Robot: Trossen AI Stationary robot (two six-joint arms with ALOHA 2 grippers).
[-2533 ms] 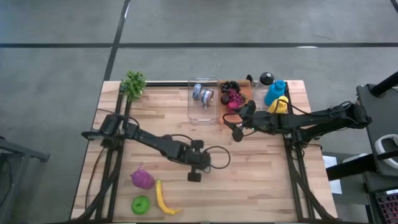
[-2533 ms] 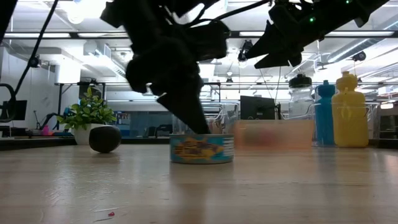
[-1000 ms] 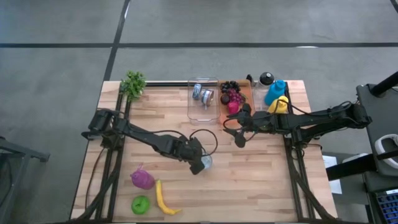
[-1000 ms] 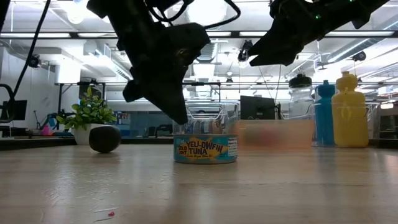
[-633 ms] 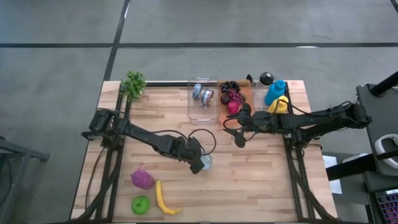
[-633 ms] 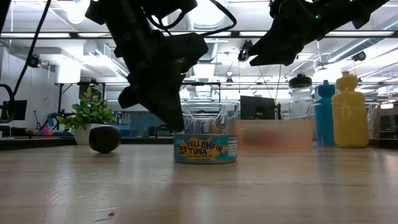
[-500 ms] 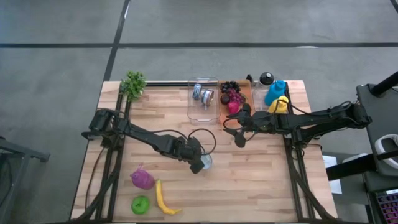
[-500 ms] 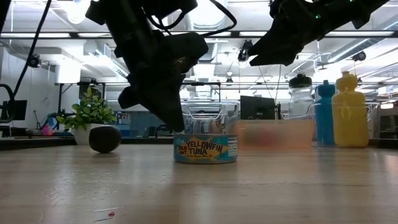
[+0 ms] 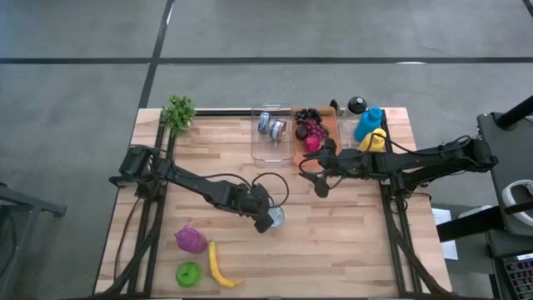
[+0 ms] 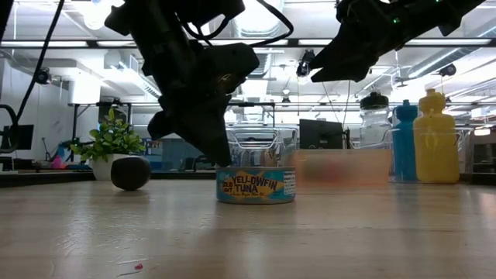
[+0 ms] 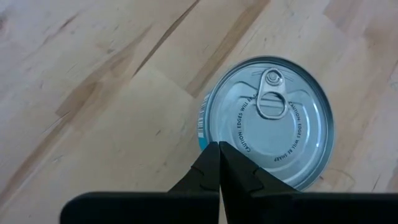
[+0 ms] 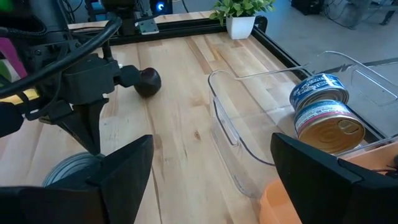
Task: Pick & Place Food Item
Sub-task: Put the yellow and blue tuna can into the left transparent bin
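Note:
A yellowfin tuna can (image 9: 276, 217) stands flat on its bottom near the middle of the table, lid and pull tab up (image 11: 268, 121), label facing the low view (image 10: 256, 186). My left gripper (image 9: 266, 221) is shut. Its tips (image 11: 219, 149) slant down at the can's left top rim (image 10: 222, 161). My right gripper (image 9: 321, 180) hangs open above the table to the right of the can, close to the containers at the far edge. Nothing is between its fingers (image 12: 211, 180). My left gripper's shut fingertips (image 10: 222, 159) stand at the lid's rim (image 11: 208, 134) on the can's left side, slanting down from the table's left. I cannot tell whether they touch it. The can sits flat on the wood.
At the far edge stand a clear bin (image 9: 272, 133) with two cans (image 12: 323, 106), an orange tray of dark fruit (image 9: 312, 129), bottles (image 9: 368, 125) and a small plant (image 9: 178, 111). A purple item (image 9: 191, 240), a banana (image 9: 218, 267) and a green fruit (image 9: 189, 273) lie near left. A dark plum (image 12: 148, 81) lies to the left of the can.
Since the earliest frames my left gripper has drawn off the can toward the table's left, uncovering it in the high view. The can has turned about, so its label now faces the low view. Over the last second nothing has clearly moved.

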